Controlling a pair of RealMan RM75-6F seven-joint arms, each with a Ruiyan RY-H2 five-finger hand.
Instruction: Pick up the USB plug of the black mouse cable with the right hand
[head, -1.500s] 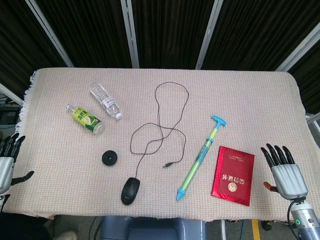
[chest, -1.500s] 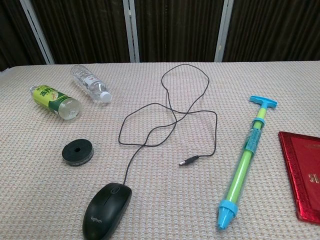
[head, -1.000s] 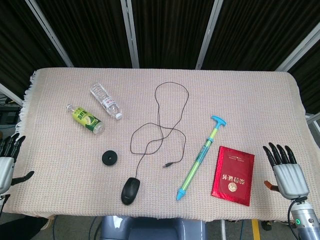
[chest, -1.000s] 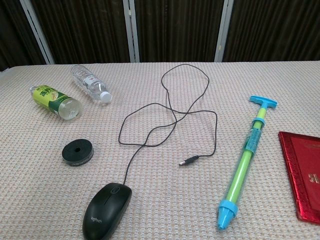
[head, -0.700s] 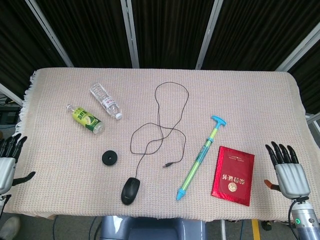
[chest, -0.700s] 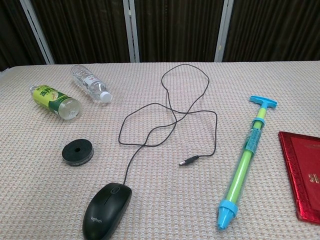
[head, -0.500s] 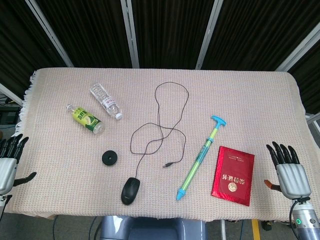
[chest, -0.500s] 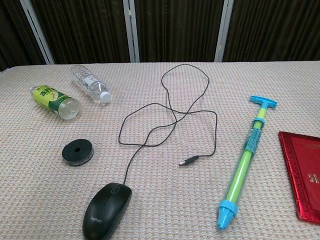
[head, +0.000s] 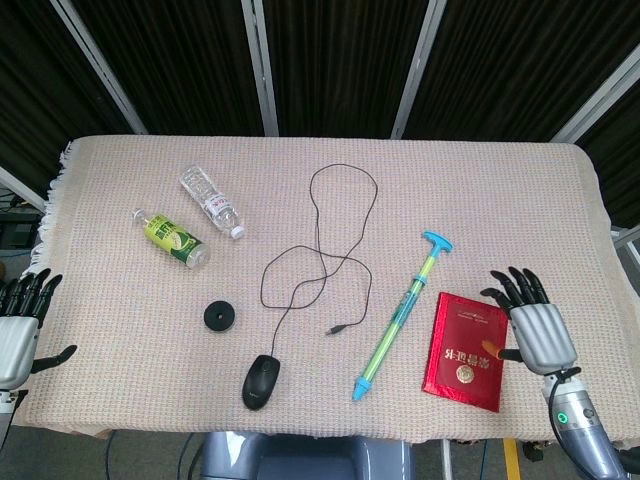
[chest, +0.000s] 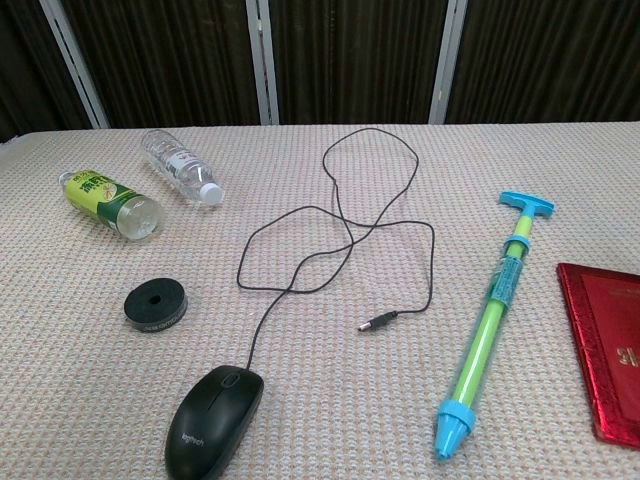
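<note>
USB plug (head: 338, 328) lay untouched mid-worktop (head: 500, 200); right robot hand (head: 535, 325) hovered fingers spread, empty, over red booklet (head: 460, 350) near front-right corner.

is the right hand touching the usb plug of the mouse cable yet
No, in the head view the right hand hovers open by the red booklet, while the USB plug lies apart beyond the green and blue pump.

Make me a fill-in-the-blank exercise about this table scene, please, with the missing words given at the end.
1. The USB plug lies between the black mouse and the blue and ____ pump toy.
2. The right hand hovers at the edge of the ____ booklet.
3. The number of bottles lying on the cloth is ____.
4. The left hand holds ____.

Missing words: green; red; two; nothing
</note>
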